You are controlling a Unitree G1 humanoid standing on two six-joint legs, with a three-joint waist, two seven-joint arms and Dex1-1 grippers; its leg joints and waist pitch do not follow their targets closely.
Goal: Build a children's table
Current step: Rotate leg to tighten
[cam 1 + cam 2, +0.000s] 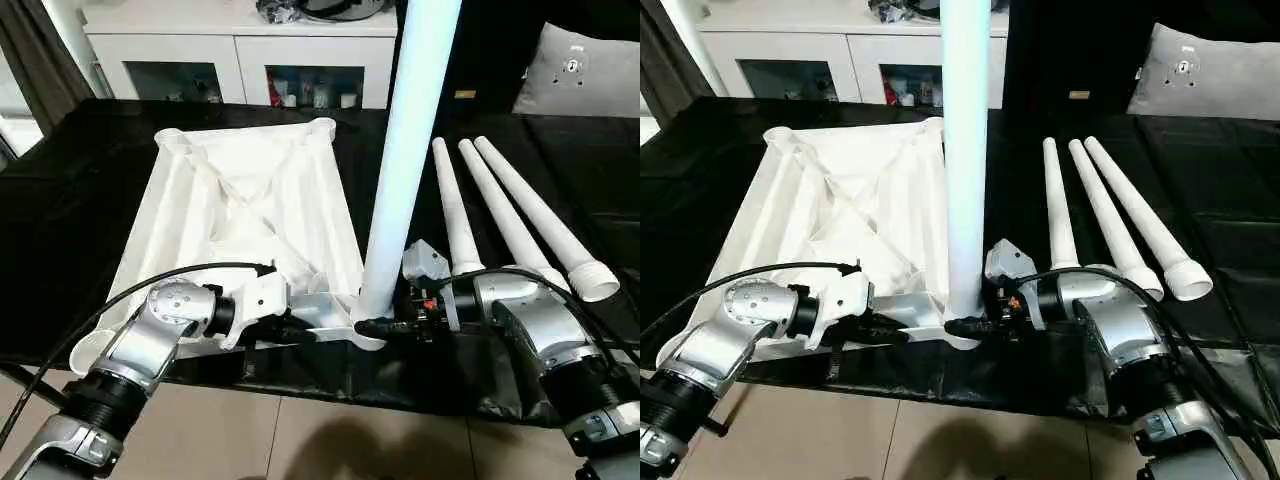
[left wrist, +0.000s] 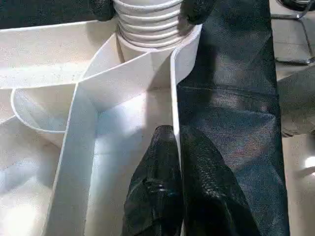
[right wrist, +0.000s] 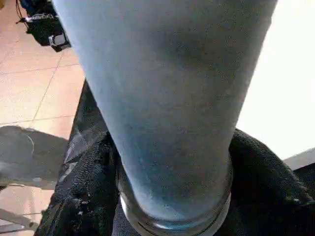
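In the ribbed tabletop (image 1: 250,215), smooth tubular leg (image 1: 405,170).

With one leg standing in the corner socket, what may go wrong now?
The upright leg shows exposed threads above the socket, so it may not be fully seated and could tip. The left gripper pinches only the thin tabletop rim; the tabletop might slip or turn.

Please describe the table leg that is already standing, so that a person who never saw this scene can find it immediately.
Find the white tabletop lying underside-up on the black cloth. At its near corner by the right pincer, one white leg stands upright in the round socket. The other three legs lie flat on the cloth to the right.
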